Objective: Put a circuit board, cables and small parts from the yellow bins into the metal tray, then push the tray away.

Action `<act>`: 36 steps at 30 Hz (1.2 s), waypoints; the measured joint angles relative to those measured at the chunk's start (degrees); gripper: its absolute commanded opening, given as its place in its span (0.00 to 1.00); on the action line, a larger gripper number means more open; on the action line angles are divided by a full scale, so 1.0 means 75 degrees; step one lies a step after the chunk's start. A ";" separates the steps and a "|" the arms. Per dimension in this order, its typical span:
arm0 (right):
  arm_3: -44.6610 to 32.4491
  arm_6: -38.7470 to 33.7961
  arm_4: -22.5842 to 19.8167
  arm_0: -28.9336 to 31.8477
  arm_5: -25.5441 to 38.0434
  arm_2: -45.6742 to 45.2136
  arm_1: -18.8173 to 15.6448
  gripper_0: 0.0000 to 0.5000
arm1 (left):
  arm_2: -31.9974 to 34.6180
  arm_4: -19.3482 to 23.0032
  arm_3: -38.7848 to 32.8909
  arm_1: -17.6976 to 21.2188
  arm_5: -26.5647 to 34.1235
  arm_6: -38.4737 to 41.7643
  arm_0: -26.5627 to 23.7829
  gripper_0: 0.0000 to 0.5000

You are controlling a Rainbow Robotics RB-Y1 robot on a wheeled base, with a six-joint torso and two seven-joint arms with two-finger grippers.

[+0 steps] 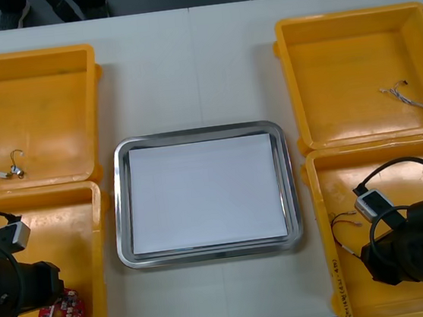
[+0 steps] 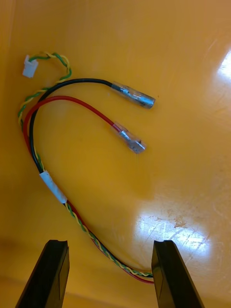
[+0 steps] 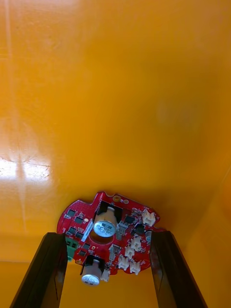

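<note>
Board [image 3: 108, 226] is lying in the near left bin [image 1: 81, 219], and the left gripper [image 3: 108, 236] is hovering over it, fingers spread wide, one standing at each side of it. Across the table, the right gripper [image 2: 109, 243] is hanging open over the near right bin [image 1: 336, 182], a cable [image 2: 57, 187] trailing between its fingers. Tray [image 1: 211, 252] is sitting between the bins, showing white inside.

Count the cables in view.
2. One twisted cable in the right far yellow bin; one red, black and yellow cable in the right near bin, by the right gripper. More may be hidden.
</note>
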 measured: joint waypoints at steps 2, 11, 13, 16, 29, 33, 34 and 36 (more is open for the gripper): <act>0.0000 0.0000 0.0061 0.0021 -0.0007 0.0063 -0.0019 1.00 | -0.0064 -0.0038 0.0022 0.0000 -0.0052 0.0000 0.0021 1.00; -0.0001 0.0000 0.0409 0.0109 -0.0227 0.0356 -0.0114 1.00 | -0.0221 -0.0127 0.0302 -0.0001 -0.0446 0.0001 0.0033 1.00; -0.0001 -0.0001 0.0463 0.0109 -0.0244 0.0455 -0.0133 1.00 | -0.0246 -0.0146 0.0395 -0.0001 -0.0508 0.0001 0.0036 1.00; -0.0001 -0.0002 0.0532 0.0110 -0.0250 0.0554 -0.0141 1.00 | -0.0268 -0.0152 0.0477 -0.0001 -0.0592 0.0001 0.0056 1.00; 0.0214 -0.0004 0.0869 0.0124 -0.0841 0.0858 -0.0152 1.00 | -0.0269 -0.0157 0.0526 -0.0001 -0.0898 0.0001 0.0330 1.00; 0.0387 -0.0004 0.0870 0.0127 -0.1005 0.0870 -0.0153 1.00 | -0.0269 -0.0157 0.0528 -0.0001 -0.0963 0.0001 0.0412 1.00; 0.0403 -0.0004 0.0871 0.0127 -0.1014 0.0872 -0.0153 1.00 | -0.0269 -0.0157 0.0528 -0.0001 -0.0984 0.0001 0.0429 1.00; 0.0411 -0.0004 0.0875 0.0128 -0.1016 0.0875 -0.0153 1.00 | -0.0269 -0.0155 0.0530 -0.0001 -0.1029 0.0001 0.0470 1.00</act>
